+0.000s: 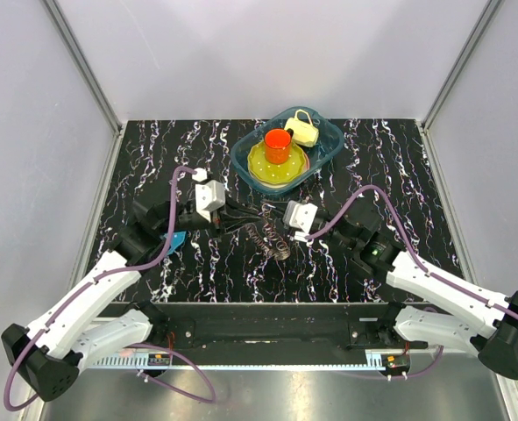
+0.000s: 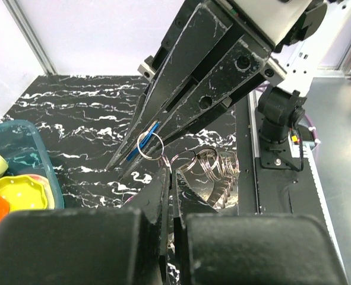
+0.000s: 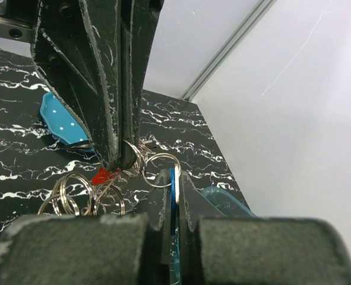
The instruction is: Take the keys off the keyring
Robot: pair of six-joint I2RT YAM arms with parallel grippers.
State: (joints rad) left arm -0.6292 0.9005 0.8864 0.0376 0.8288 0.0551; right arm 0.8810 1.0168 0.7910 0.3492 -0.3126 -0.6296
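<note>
The keyring (image 1: 274,239) is a tangle of silver wire rings with slim keys, hanging between my two grippers just above the table. My left gripper (image 1: 244,213) is shut on the rings at its tips (image 2: 170,172); it also shows in the right wrist view (image 3: 117,159), with a red key head (image 3: 104,175) beside it. My right gripper (image 1: 269,217) is shut on a blue-headed key (image 3: 174,190) that carries a small ring (image 3: 161,170). The left wrist view shows the same blue key (image 2: 142,142) and ring (image 2: 149,144) in the right gripper (image 2: 119,160), and the remaining rings (image 2: 214,163) hanging to the right.
A blue tray (image 1: 327,149) at the back holds a yellow plate (image 1: 260,171), an orange cup (image 1: 277,145) and a pale yellow object (image 1: 302,130). A blue round disc (image 1: 175,241) lies on the table under the left arm. Grey walls enclose the table.
</note>
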